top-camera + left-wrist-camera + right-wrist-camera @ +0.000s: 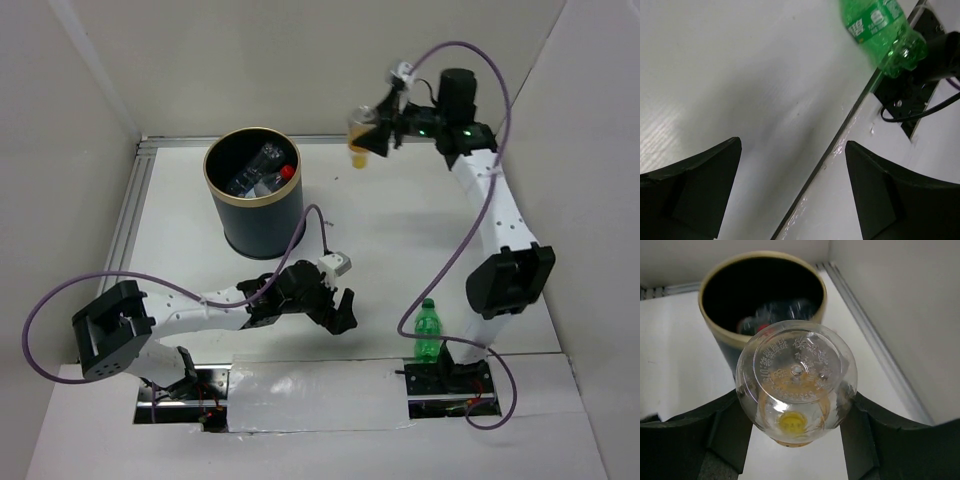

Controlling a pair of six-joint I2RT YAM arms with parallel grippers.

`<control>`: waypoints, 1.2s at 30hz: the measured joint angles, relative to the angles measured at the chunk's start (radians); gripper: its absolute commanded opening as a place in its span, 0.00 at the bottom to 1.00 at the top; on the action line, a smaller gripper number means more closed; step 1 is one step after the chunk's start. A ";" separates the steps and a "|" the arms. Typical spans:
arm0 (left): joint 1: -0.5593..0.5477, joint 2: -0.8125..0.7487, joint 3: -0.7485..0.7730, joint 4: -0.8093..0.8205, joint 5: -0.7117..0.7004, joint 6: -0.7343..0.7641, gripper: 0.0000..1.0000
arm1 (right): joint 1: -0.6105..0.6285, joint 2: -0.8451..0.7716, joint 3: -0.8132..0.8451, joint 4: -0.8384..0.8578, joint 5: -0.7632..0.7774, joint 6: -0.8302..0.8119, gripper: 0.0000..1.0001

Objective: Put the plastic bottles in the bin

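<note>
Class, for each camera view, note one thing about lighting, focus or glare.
Top external: even and sharp, only faint shadows around the bin. Left wrist: the left gripper is an unlit black silhouette, the green bottle glints. Right wrist: the embossed base of the held bottle is crisp, the bin's contents behind are blurred.

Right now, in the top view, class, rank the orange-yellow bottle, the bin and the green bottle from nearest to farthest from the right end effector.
1. Orange-yellow bottle: gripped in the right end effector itself, at the far side.
2. Bin: on the table to its left, far side.
3. Green bottle: lying on its side at the near edge, beside the right arm's base.
</note>
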State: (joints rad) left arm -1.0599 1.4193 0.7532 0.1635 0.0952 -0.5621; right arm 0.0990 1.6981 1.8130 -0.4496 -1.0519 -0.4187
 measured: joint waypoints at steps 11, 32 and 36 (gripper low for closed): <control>-0.030 -0.042 -0.093 0.037 0.006 -0.018 0.97 | 0.328 0.320 0.502 0.285 0.046 0.228 0.38; -0.011 0.584 0.560 0.098 0.213 -0.068 0.99 | -0.223 0.057 -0.031 0.081 0.209 0.352 0.49; -0.022 0.695 0.635 0.076 0.273 -0.109 0.99 | -0.365 -0.185 -0.289 0.057 0.201 0.330 0.53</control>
State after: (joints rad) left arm -1.0817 2.1139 1.3880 0.2394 0.3679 -0.6716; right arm -0.2665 1.5131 1.5242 -0.3923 -0.8513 -0.0891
